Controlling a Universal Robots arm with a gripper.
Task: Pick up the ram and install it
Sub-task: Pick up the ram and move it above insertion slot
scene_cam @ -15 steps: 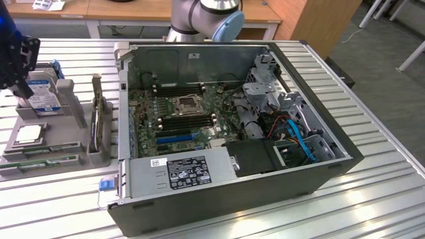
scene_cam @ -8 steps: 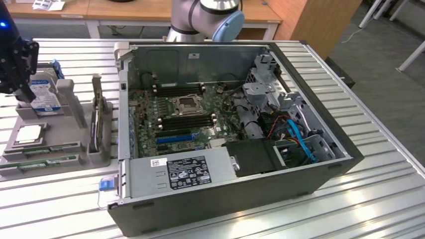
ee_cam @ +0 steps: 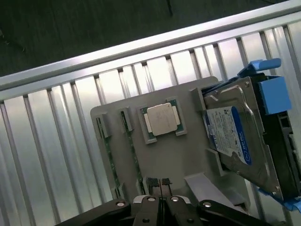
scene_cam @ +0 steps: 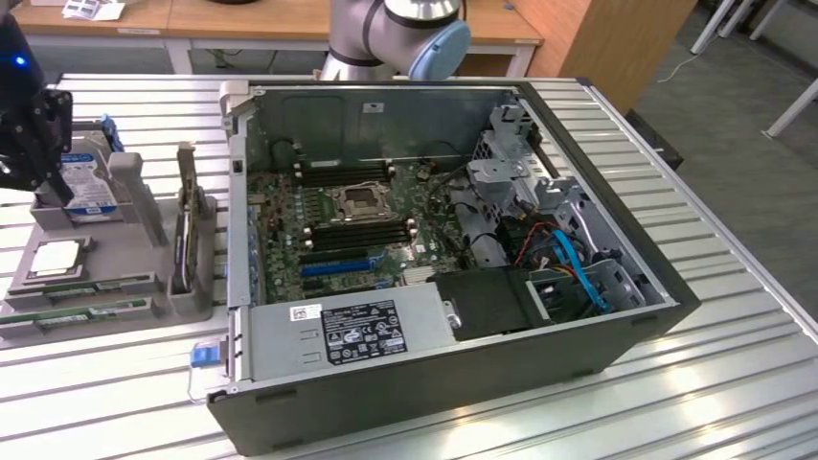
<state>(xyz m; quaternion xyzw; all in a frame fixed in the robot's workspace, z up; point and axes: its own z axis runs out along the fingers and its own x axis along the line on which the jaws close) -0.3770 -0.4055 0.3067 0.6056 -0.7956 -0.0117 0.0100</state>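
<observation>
So here's where I'm at: my gripper is closed all the way, fingertips pressed together, and there's nothing in it. It's hanging above the grey parts tray, which sits on the slatted metal table by the edge at the exterior view's left.

The ram is in that tray, thin edge up in a narrow slot just beside the processor chip. A second ram stick sits in the next slot over, right along the tray's outer edge. The two are parallel and close but not touching. Their long axis runs along the table's slats, so in the exterior view they point left to right with a slight tilt.

From the wrist view, the ram and the second ram stick show up as two skinny green strips beside the processor chip. My gripper is just past the end of the ram's slot, not touching either stick. The hard drive stands upright at the tray's other end.

The open PC case takes up the middle of the table, motherboard facing up.
</observation>
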